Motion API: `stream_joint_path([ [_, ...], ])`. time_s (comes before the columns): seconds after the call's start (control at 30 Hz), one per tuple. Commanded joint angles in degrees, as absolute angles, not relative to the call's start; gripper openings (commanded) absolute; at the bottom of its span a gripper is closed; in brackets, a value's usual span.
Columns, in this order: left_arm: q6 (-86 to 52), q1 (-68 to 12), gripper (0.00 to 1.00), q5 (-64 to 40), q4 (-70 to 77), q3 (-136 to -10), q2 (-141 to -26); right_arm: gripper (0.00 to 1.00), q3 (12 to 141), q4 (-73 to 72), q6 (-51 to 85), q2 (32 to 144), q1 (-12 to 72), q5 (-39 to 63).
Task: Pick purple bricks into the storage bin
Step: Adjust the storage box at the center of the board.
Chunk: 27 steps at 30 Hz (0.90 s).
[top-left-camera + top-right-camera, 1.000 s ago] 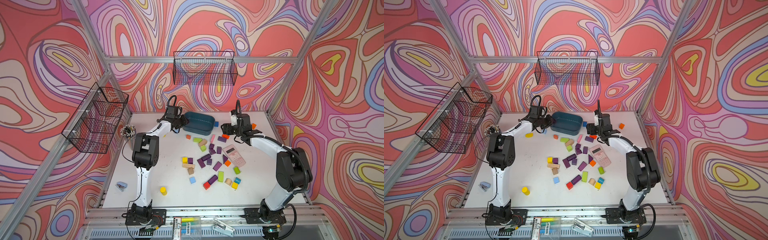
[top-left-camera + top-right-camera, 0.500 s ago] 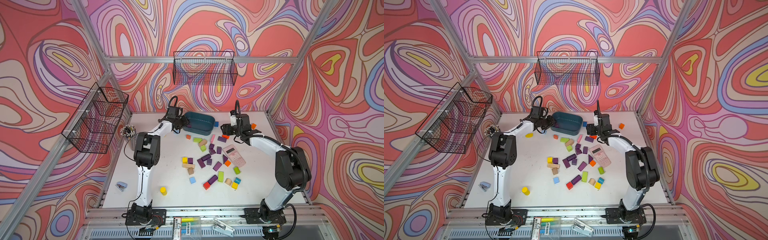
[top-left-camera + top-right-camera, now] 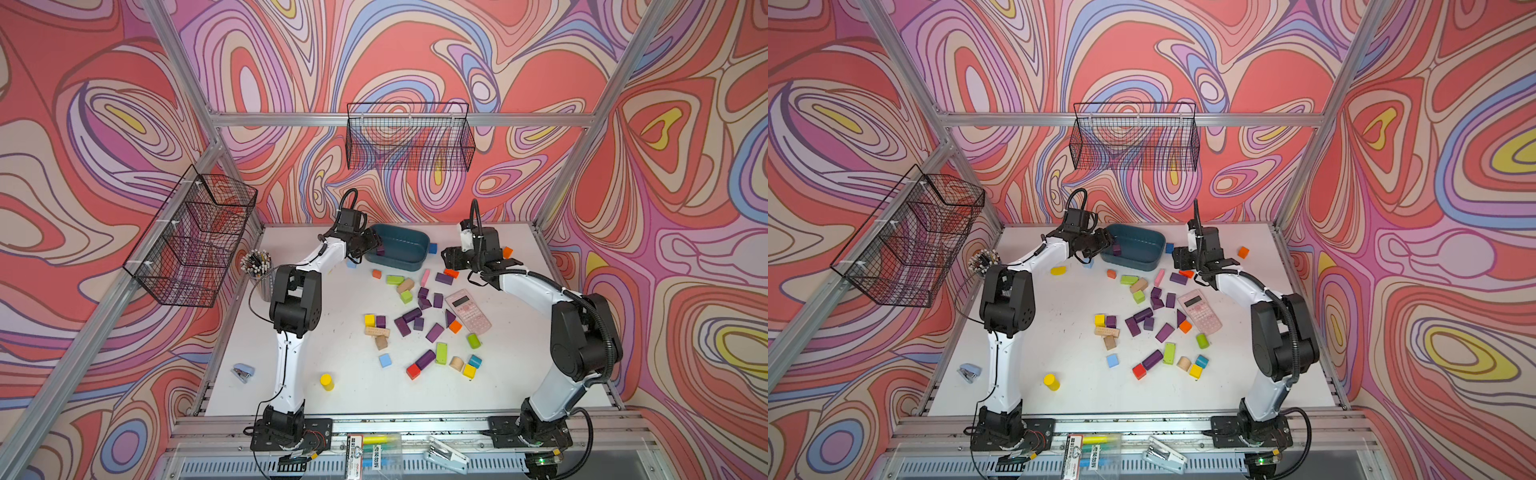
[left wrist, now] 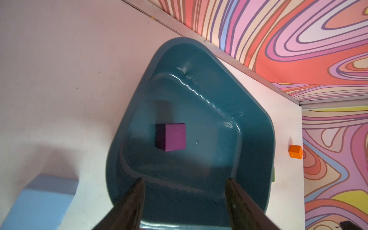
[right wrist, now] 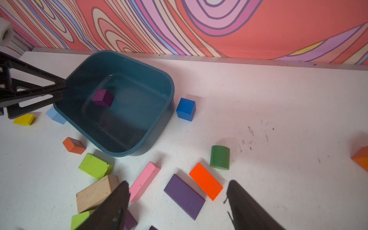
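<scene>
Swirling pink-and-coral walls close in a white tabletop [image 3: 332,332] strewn with painted blocks. At its far edge the left gripper [image 4: 184,180] hangs over the near end of the shallow dark teal plastic storage bin [image 4: 256,139]. A second ago it was at this same spot; now its jaws stand spread with nothing between them, and a small dark-purple wooden cube [image 4: 173,136] sits inside the bin's walls, clear of both fingers. It looks a little tilted in the right wrist view, so I cannot tell whether it has settled on the floor or is just landing.

So one brick is delivered, and it is the only one in the bin. Most of the job is left, by my judgement. The remaining dark-purple bricks [image 3: 434,332] lie scattered mid-table near a pink calculator [image 3: 467,309], well apart from the bin.

The right gripper [image 5: 178,182] has not shifted. Its jaws are spread and empty above a dark-purple oblong bar [image 5: 184,196] that lies between a pale pink bar [image 5: 144,181] and a bright orange bar [image 5: 206,181]. That bar looks like the likely next pick.
</scene>
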State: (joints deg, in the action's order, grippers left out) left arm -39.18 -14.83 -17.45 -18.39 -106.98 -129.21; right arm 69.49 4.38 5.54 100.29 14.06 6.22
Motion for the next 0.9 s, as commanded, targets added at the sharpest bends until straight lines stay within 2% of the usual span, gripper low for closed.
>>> stream_joint_path([
  [0.0,-38.03,-15.41,0.67,-14.67,-24.05,-109.22,-130.87,0.8,71.01,4.83,4.48,101.16,14.33,6.21],
  [0.47,-38.81,-15.82,0.67,-6.62,-32.19,-107.93,-128.15,0.81,72.41,5.81,4.03,103.36,14.31,6.18],
  [0.87,-37.82,-16.1,0.72,-9.82,-25.15,-103.42,-124.95,0.81,72.4,5.88,4.13,103.36,14.33,6.11],
])
